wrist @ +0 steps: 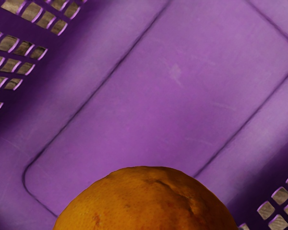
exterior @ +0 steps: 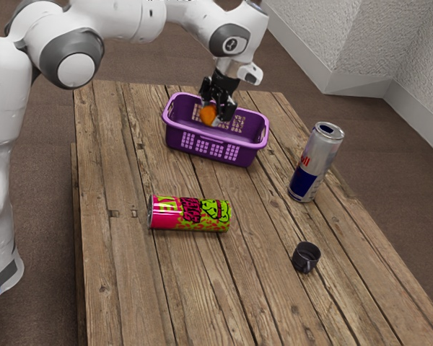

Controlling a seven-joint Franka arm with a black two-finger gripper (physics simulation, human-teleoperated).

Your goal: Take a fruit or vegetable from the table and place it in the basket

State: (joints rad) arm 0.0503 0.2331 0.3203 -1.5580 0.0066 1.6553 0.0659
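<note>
Orange round fruit with mottled peel (exterior: 208, 114), probably an orange or mandarin, sits pinched between the fingers (exterior: 228, 110) of the black two-finger gripper (exterior: 210, 114), inside the rim of the purple plastic basket with lattice walls (exterior: 249, 154). In the wrist view the basket's smooth purple floor (wrist: 149, 96) appears beyond the fruit; clearance to it cannot be read exactly, but judged short. Step in hand: lowering or release; task judged nearly done. Risks, most likely first: (1) opening too high, so the round fruit drops, bounces and rolls against a wall, though the walls should contain it; (2) pressing too low, so the fruit jams on the floor and slips askew in the grip; (3) hand or fingers catching the rim on a sideways exit, which could drag or tip the basket; a straight lift is advised. Containers: basket, upright on the brown wooden plank desk (exterior: 130, 288), has the fruit within its walls, in the grip. Small black cup with a handle (exterior: 302, 261), nearer the camera than the basket and toward the exterior view's right: contents cannot be told. Pink and lime-green drink can (exterior: 191, 214) lies on its side, camera side of the basket; silver and blue drink can (exterior: 314, 166) stands to the exterior view's right of the basket. Contents of both unseen.
</note>
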